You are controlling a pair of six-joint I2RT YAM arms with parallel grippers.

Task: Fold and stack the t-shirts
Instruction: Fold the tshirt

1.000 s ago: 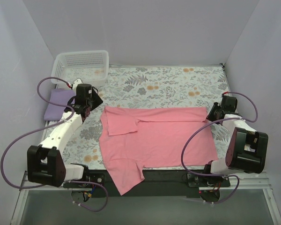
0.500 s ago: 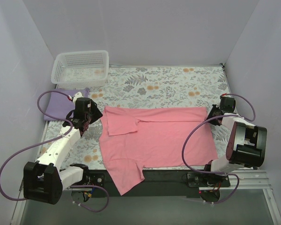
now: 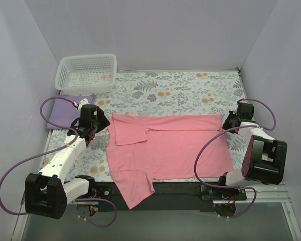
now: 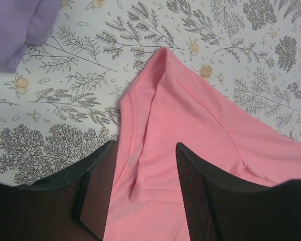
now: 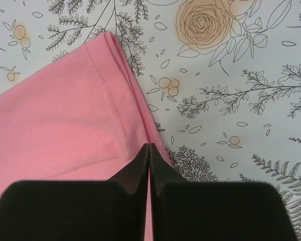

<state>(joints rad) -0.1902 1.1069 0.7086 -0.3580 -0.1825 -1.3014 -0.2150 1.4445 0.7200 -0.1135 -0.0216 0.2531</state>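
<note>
My right pincer (image 5: 149, 146) is closed on the hem of the salmon-pink short-sleeved cloth t-shirt (image 3: 170, 145). My left pincer (image 4: 145, 150) hovers half open by its opposite edge.

Tablecloth (image 3: 190, 93): pink shirt (image 3: 175, 148), lavender shirt (image 3: 62, 111), basket (image 3: 88, 56)

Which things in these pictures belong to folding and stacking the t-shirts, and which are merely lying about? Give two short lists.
Belonging to the job:
- salmon-pink short-sleeved cloth t-shirt, spread on the table
- lavender-purple soft cloth shirt, folded flat at the left edge

Merely lying about:
- white plastic lattice basket, at the far left corner
- floral-print tablecloth, under everything
</note>
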